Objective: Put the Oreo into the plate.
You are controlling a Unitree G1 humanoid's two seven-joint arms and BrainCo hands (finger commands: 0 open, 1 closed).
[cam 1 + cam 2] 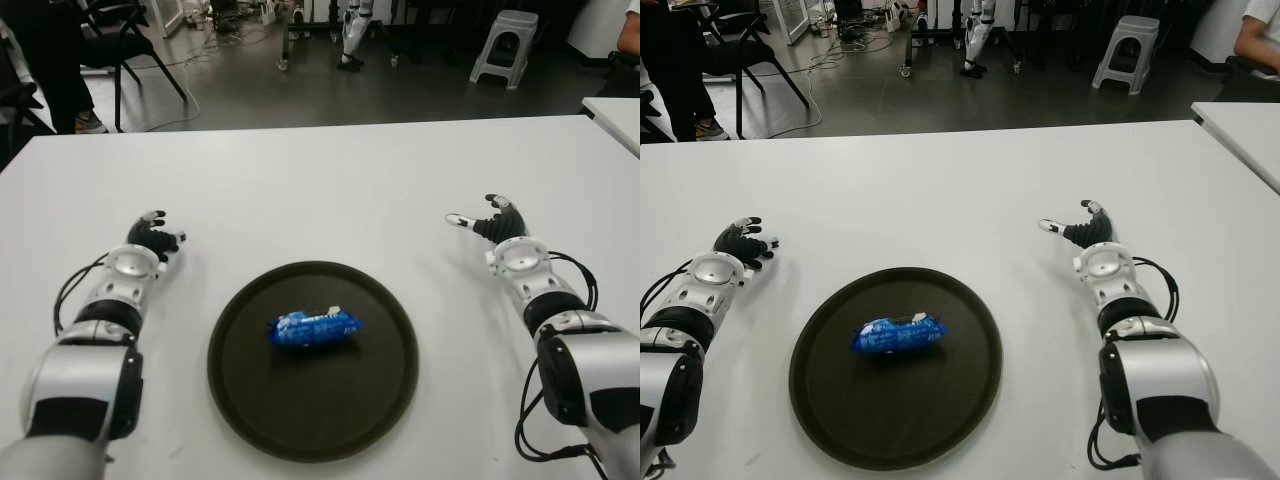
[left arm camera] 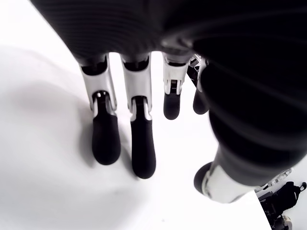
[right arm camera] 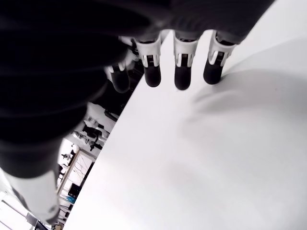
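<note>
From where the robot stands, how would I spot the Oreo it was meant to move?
Find the white table, then the round dark plate near the robot, between its two hands. The Oreo lies in the plate's middle: a small shiny blue packet, the only thing on the plate and the only coloured item on the table.

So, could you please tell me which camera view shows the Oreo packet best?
The left eye view: the Oreo packet lies unobstructed, central on the plate. The right eye view shows it likewise, off-centre; neither wrist view shows it.

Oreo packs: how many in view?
1. The Oreo pack lies near the middle of the dark plate, between the open left hand and right hand. No others are visible.
</note>
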